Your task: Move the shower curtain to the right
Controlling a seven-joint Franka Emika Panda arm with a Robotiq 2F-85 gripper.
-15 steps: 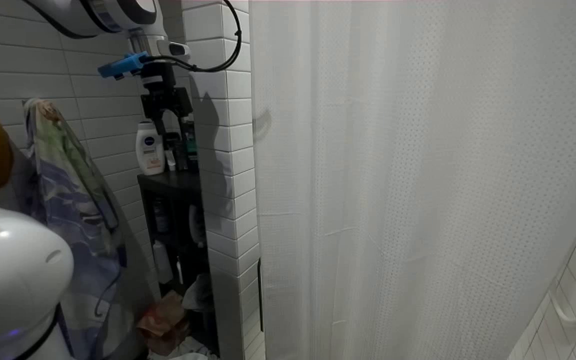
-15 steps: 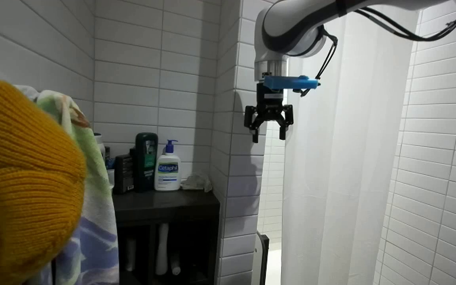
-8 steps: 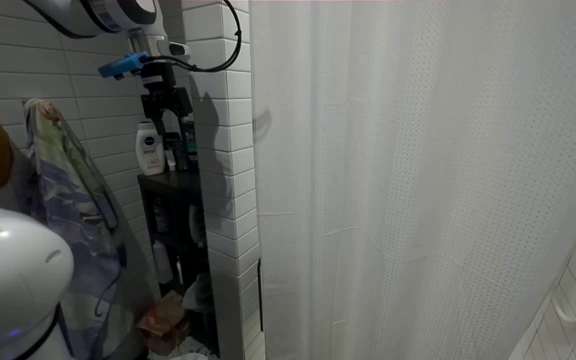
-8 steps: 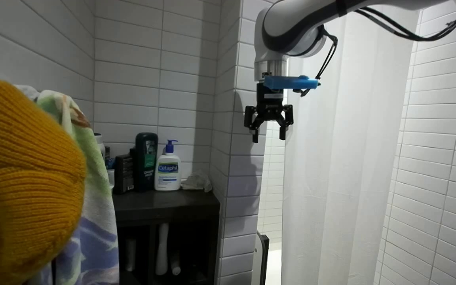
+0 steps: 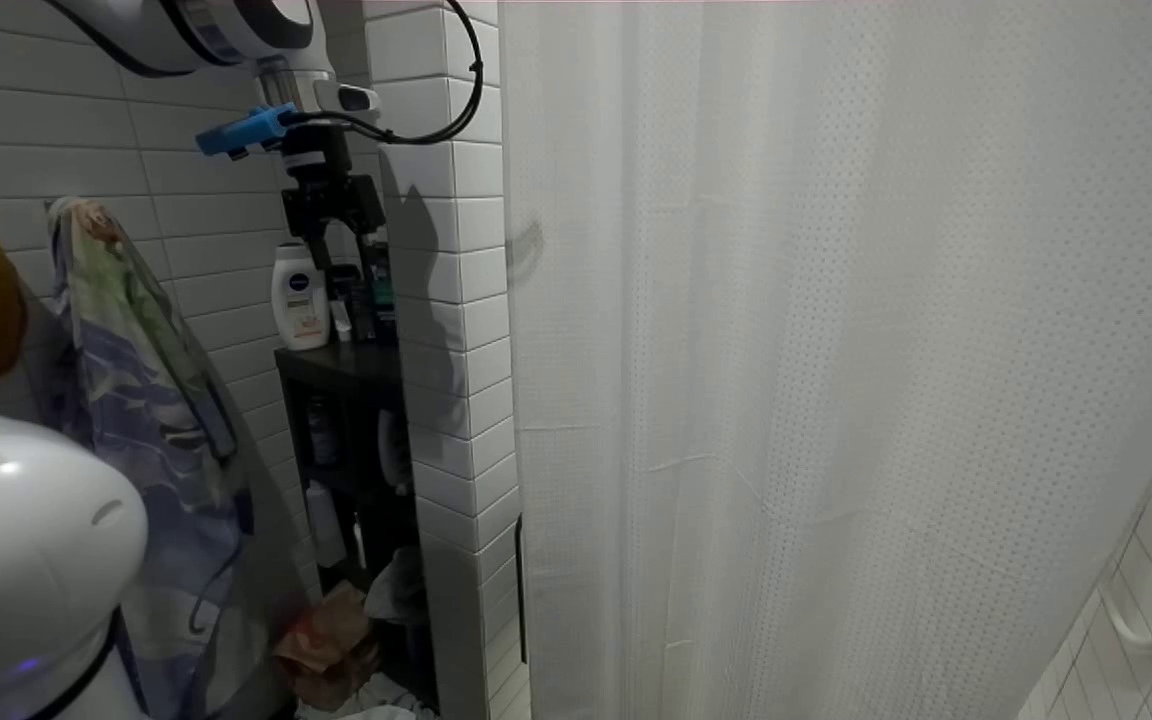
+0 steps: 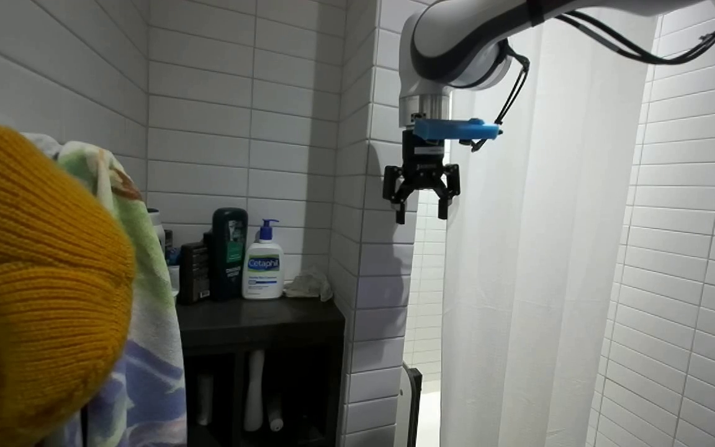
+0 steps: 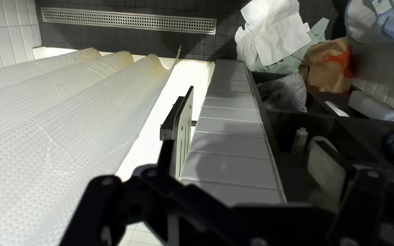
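Note:
The shower curtain is a tall white sheet with soft vertical folds. It hangs across most of an exterior view (image 5: 786, 350), and right of the tiled pillar in an exterior view (image 6: 519, 285). In the wrist view the curtain (image 7: 63, 126) fills the left side, its free edge slanting towards the lower left. My gripper shows in both exterior views (image 5: 346, 265) (image 6: 421, 216), pointing down, fingers apart with nothing between them. In the wrist view the gripper (image 7: 245, 153) is over the pillar's tiles, and the curtain lies to its left, not between the fingers.
The tiled pillar (image 6: 379, 298) stands beside the curtain. A black shelf (image 6: 258, 323) holds bottles, among them a white pump bottle (image 6: 263, 273). A yellow knit hat (image 6: 41, 279) and a patterned towel (image 5: 136, 400) hang nearby. A dark-edged wall fixture (image 7: 183, 130) sticks out beside the pillar.

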